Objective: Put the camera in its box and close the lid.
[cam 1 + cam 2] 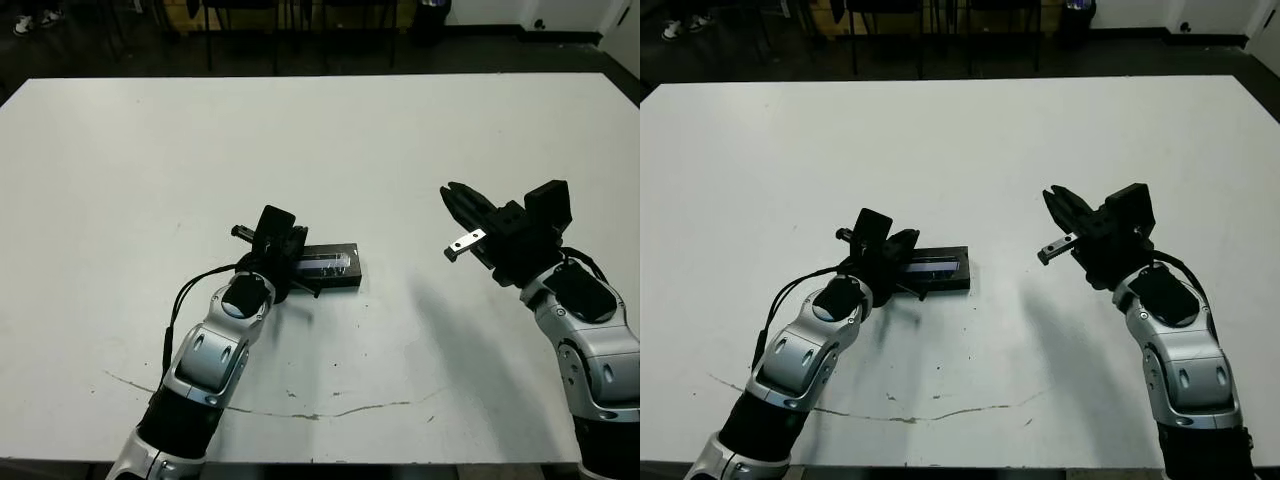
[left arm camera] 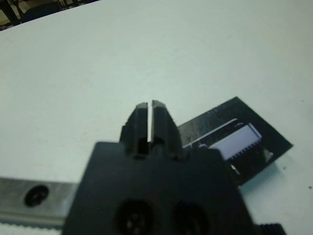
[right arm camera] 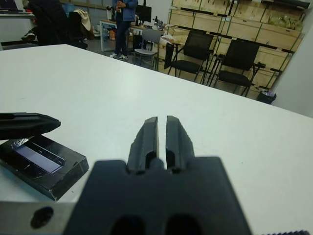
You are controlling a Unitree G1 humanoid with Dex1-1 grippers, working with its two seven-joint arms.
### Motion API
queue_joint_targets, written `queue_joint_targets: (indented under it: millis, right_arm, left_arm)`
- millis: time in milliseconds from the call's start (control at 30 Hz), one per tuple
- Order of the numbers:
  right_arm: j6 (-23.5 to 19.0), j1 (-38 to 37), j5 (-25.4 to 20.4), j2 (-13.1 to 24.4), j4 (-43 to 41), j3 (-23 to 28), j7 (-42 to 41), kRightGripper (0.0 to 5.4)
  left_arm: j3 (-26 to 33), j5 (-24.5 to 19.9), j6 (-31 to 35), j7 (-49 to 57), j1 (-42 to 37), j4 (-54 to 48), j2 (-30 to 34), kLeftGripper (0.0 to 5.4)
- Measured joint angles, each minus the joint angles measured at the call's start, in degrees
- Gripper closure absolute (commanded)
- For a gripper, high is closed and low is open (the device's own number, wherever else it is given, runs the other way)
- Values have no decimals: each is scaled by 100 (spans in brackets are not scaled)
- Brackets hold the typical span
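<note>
Table (image 1: 150,150) space is left bare all round. Lid (image 1: 335,266), stripe up, is seen seated on the box (image 3: 58,178), so the camera is judged hidden inside. Left gripper (image 1: 290,240), fingers pressed together on nothing, hovers over the lid's near end; right gripper (image 1: 455,200), likewise closed and empty, is held well apart.

Bright even light, blurry wrist views
</note>
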State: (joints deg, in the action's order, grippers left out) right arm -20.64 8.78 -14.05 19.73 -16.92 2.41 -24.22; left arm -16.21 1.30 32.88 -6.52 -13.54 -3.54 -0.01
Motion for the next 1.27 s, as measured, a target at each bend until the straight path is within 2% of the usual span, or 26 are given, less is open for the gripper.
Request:
queue_joint_targets:
  millis: [300,433,700,833,933,1000,1133,1267]
  right_arm:
    - [-36,0,-14,-2,1,-34,0,540]
    - [-37,-1,-13,-2,-3,-47,4,540]
    - [-39,-8,-79,-44,-13,-65,10,540]
    - [-39,-18,-125,-101,-11,-67,12,540]
    - [-34,-23,-123,-135,-3,-78,14,540]
    - [54,-39,-116,-174,18,-82,14,540]
    - [335,-87,-104,-337,51,-99,119,540]
    - [550,-162,-65,-537,97,-113,290,540]
  left_arm:
    - [300,-179,-76,-304,-170,108,18,538]
    - [572,-425,77,-324,-19,-303,7,538]
    - [1728,-1497,492,-631,285,-1822,284,538]
    - [2310,-2039,553,-680,324,-2264,424,538]
    - [2642,-2231,516,-508,416,-2415,436,538]
    - [2764,-2093,94,-209,550,-2389,329,538]
    - [2641,-1229,-1481,319,858,-1955,181,538]
    - [2585,-973,-2408,472,1053,-1443,52,538]
